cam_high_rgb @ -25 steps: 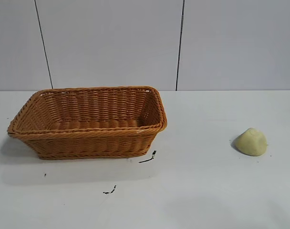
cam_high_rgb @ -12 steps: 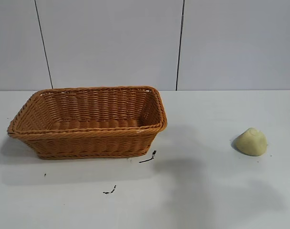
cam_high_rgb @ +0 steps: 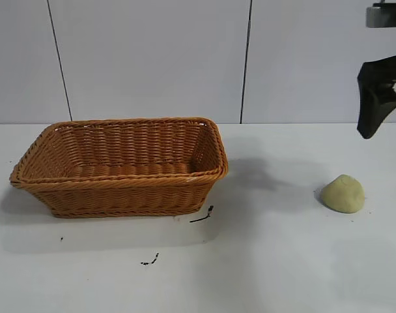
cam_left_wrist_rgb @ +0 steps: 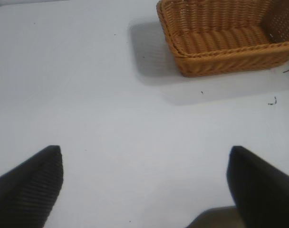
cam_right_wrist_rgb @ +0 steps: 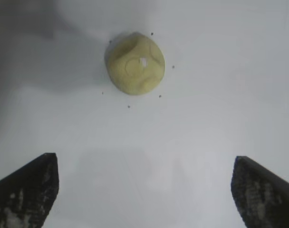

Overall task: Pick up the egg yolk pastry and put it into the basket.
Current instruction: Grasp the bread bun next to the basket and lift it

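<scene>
The egg yolk pastry [cam_high_rgb: 343, 193], a pale yellow-green dome, lies on the white table at the right. It also shows in the right wrist view [cam_right_wrist_rgb: 135, 62]. The orange-brown wicker basket [cam_high_rgb: 120, 180] stands at the left and holds nothing that I can see. It also shows in the left wrist view [cam_left_wrist_rgb: 230, 51]. My right gripper [cam_high_rgb: 379, 104] hangs high above the pastry at the upper right. In its wrist view the right gripper [cam_right_wrist_rgb: 144, 190] is wide open and empty. My left gripper [cam_left_wrist_rgb: 144, 185] is open and empty over bare table, away from the basket.
The white table [cam_high_rgb: 276, 261] runs to a grey panelled wall behind. Small dark scraps [cam_high_rgb: 202, 216] lie in front of the basket, with another scrap [cam_high_rgb: 150, 261] nearer the front edge.
My right gripper has come into the exterior view at the upper right. Its shadow has moved across the table towards the back. The pastry and basket have not moved.
</scene>
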Action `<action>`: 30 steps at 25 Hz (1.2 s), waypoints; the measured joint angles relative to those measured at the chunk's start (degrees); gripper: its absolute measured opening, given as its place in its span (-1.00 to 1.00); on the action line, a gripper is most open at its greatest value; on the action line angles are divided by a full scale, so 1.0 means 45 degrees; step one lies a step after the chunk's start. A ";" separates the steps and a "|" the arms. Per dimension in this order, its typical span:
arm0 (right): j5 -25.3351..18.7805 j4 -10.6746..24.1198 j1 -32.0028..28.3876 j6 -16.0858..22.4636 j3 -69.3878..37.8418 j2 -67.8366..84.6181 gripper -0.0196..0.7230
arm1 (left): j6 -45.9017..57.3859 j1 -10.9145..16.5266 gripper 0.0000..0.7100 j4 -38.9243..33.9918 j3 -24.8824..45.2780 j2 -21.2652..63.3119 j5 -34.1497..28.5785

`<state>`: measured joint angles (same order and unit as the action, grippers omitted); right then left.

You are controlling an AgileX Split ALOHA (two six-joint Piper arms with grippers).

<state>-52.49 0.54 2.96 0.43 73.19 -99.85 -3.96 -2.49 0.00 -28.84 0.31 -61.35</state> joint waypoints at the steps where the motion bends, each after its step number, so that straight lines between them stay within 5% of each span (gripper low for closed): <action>1: 0.0000 -0.0030 0.0000 0.0000 0.0374 -0.0484 0.88 | 0.0000 0.0000 0.96 0.0000 0.0000 0.0000 0.0000; 10: 0.0415 -0.0121 0.0000 -0.0095 0.2319 -0.3620 0.88 | 0.0000 0.0000 0.96 0.0000 0.0000 0.0000 0.0000; 30: 0.0374 -0.0289 0.0000 -0.0095 0.2397 -0.5564 0.84 | 0.0000 0.0000 0.96 0.0000 0.0000 0.0000 0.0000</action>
<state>-50.81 -0.76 2.96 0.00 83.98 -124.89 -3.96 -2.49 0.00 -28.84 0.31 -61.35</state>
